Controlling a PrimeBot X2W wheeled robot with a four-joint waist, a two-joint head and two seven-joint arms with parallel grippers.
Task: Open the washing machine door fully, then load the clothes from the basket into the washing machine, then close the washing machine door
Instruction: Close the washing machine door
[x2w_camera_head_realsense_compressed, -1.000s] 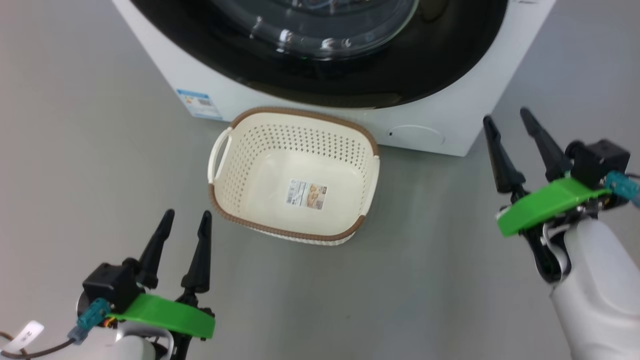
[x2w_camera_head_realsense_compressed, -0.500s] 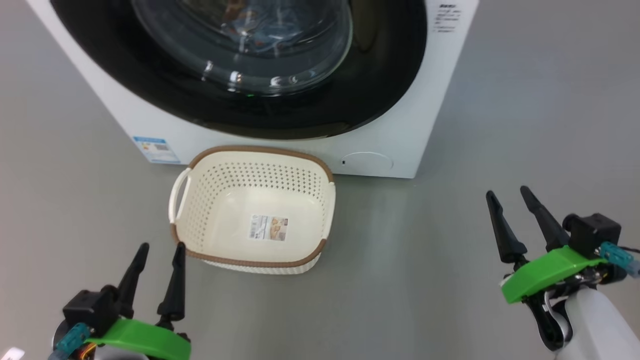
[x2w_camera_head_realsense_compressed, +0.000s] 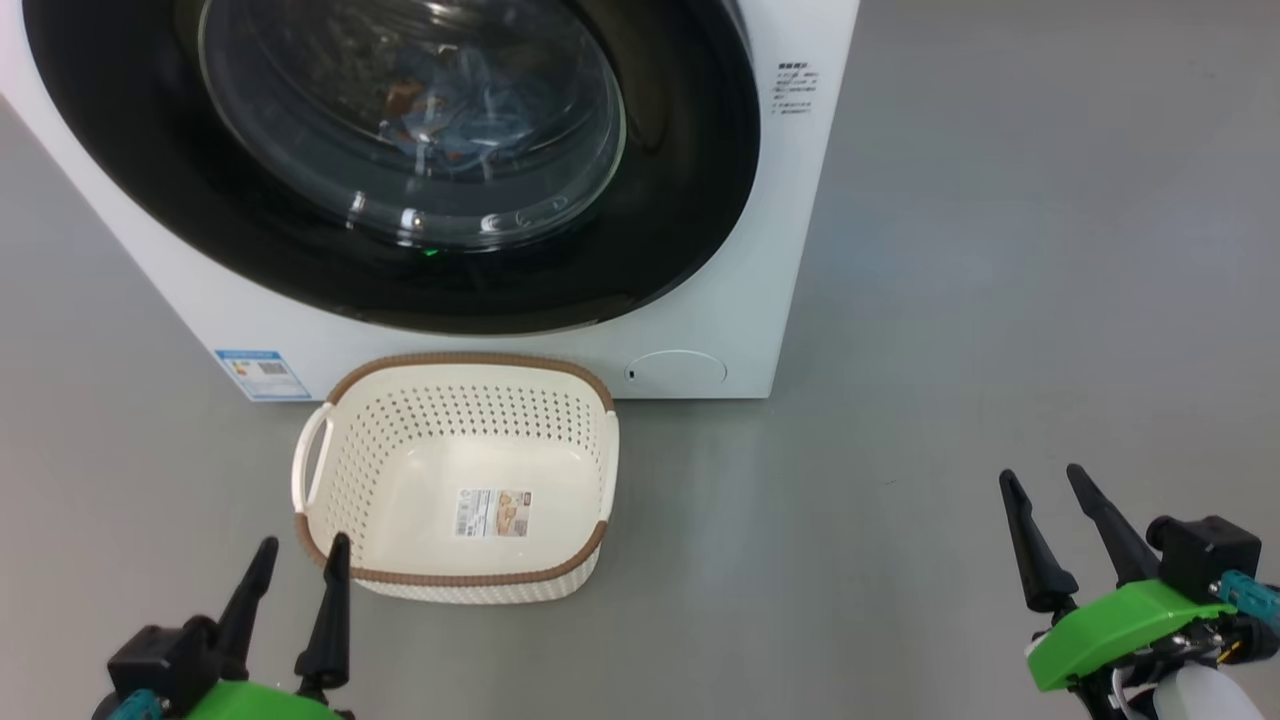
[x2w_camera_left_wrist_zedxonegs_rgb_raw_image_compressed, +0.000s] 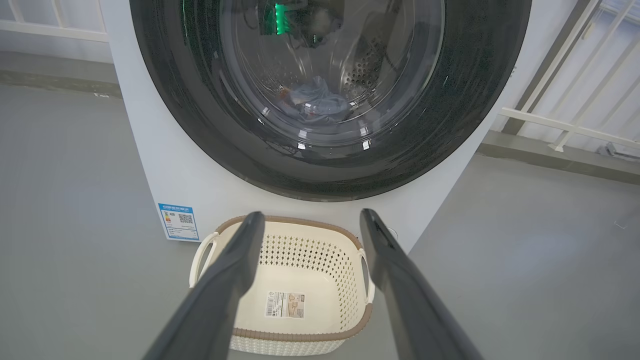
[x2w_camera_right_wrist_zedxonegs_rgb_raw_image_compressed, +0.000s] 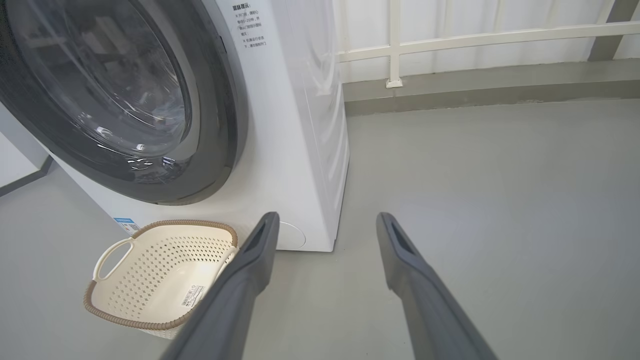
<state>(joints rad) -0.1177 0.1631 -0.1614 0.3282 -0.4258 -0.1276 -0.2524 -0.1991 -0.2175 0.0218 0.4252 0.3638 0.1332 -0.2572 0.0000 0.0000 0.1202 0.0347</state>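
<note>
We see the white washing machine (x2w_camera_head_realsense_compressed: 720, 320) standing on the grey floor (x2w_camera_head_realsense_compressed: 950, 330), and the washing machine door (x2w_camera_head_realsense_compressed: 660, 200), round and glossy black, lies shut against its front. Behind the bulging glass window (x2w_camera_head_realsense_compressed: 300, 150) of the door, the blue clothes (x2w_camera_left_wrist_zedxonegs_rgb_raw_image_compressed: 316, 102) lie in a small heap at the bottom of the steel drum (x2w_camera_left_wrist_zedxonegs_rgb_raw_image_compressed: 370, 70). The basket (x2w_camera_head_realsense_compressed: 455, 358) stands upright on the floor just in front of the machine, below the door, between the blue energy sticker (x2w_camera_head_realsense_compressed: 262, 372) and the round service flap (x2w_camera_head_realsense_compressed: 678, 367); on its bare bottom we see a paper label (x2w_camera_head_realsense_compressed: 493, 512). The left end effector (x2w_camera_head_realsense_compressed: 304, 545) hovers near the basket's closer left corner, with both dark fingers spread wide and nothing between them. The right end effector (x2w_camera_head_realsense_compressed: 1040, 475) hangs well apart from the basket, over the floor to the right of the machine, also fully spread and holding nothing. In the right wrist view a white railing (x2w_camera_right_wrist_zedxonegs_rgb_raw_image_compressed: 450, 37) runs behind the machine.
</note>
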